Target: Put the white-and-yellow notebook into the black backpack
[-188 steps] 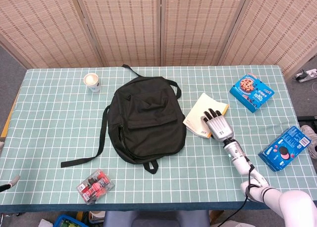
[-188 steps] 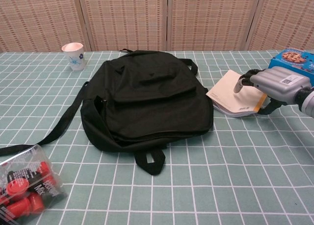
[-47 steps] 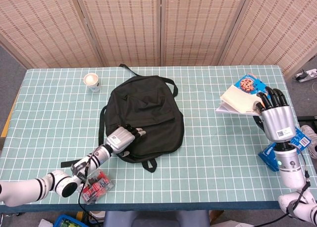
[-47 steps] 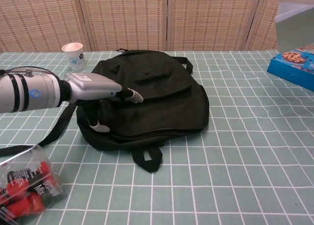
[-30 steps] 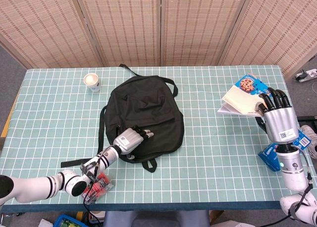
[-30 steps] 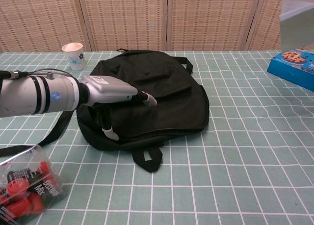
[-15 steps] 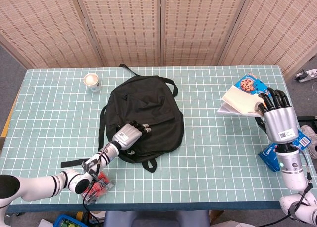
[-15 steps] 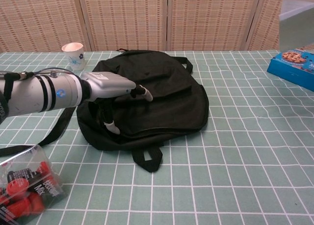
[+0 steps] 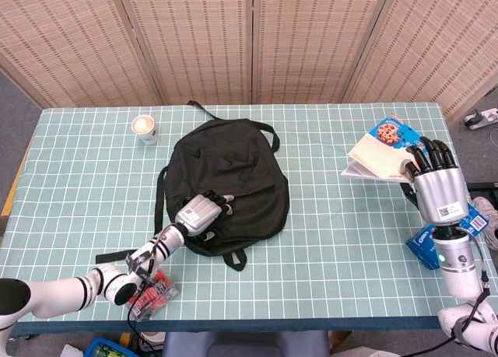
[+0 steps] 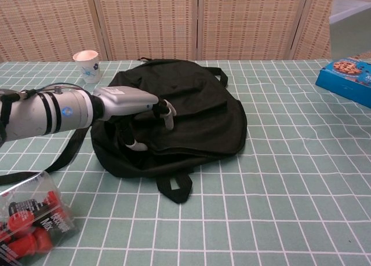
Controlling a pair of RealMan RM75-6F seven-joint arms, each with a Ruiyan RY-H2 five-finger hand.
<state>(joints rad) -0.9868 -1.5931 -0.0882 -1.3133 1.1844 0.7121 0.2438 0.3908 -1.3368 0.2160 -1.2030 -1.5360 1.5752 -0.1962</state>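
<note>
The black backpack (image 9: pixel 229 170) lies flat at the table's middle, also in the chest view (image 10: pixel 191 112). My left hand (image 9: pixel 201 214) rests on its near-left edge. The fingers (image 10: pixel 167 112) curl down over the top fabric, the thumb sits below them, and they are still apart. At the far right my right hand (image 9: pixel 436 184) holds the white-and-yellow notebook (image 9: pixel 375 159) lifted above the table, tilted, with its pages hanging a little apart. The chest view does not show that hand.
A paper cup (image 9: pixel 145 129) stands at the back left. A clear pack of red items (image 9: pixel 149 292) lies near the front left edge. A blue cookie box (image 9: pixel 391 130) sits behind the notebook, and a blue Oreo box (image 9: pixel 424 238) lies beside my right forearm. Backpack straps (image 9: pixel 128 252) trail to the left.
My left hand's fingers went from stretched out over the backpack to curled down onto its fabric, and the hand drew back slightly. The right hand with the notebook has stayed nearly still.
</note>
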